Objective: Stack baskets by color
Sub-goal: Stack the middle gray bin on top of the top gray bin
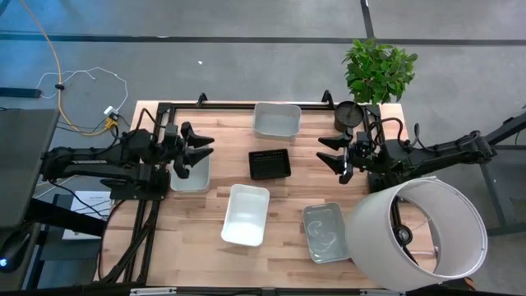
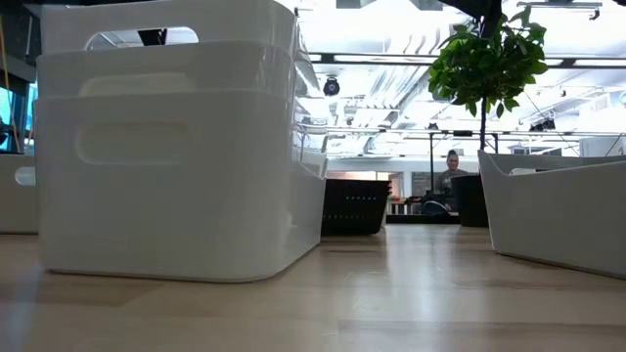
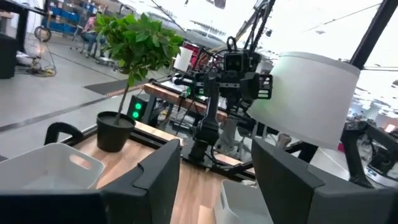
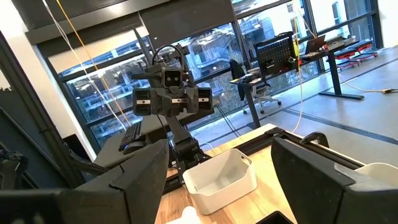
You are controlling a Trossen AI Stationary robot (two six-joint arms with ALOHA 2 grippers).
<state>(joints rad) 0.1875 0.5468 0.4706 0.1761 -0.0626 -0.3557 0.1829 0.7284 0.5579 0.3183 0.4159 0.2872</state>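
Several baskets rest bottom-down on the wooden table (image 1: 288,197). A pale one (image 1: 275,119) sits at the far middle and a black slotted one (image 1: 269,164) in the centre. White ones (image 1: 246,214), nested as the low view shows (image 2: 176,147), sit near the front, with a translucent grey one (image 1: 325,232) to their right. Another pale basket (image 1: 191,174) (image 4: 221,177) lies at the left. My left gripper (image 1: 197,152) (image 3: 214,180) hangs open above that basket. My right gripper (image 1: 333,152) (image 4: 217,180) hangs open right of the black basket.
A big white lampshade (image 1: 419,234) stands upright at the near right corner. A potted plant (image 1: 378,70) in a black pot (image 1: 348,113) stands at the far right. A black frame (image 1: 230,105) runs along the far edge. A person (image 2: 452,171) shows beyond the table.
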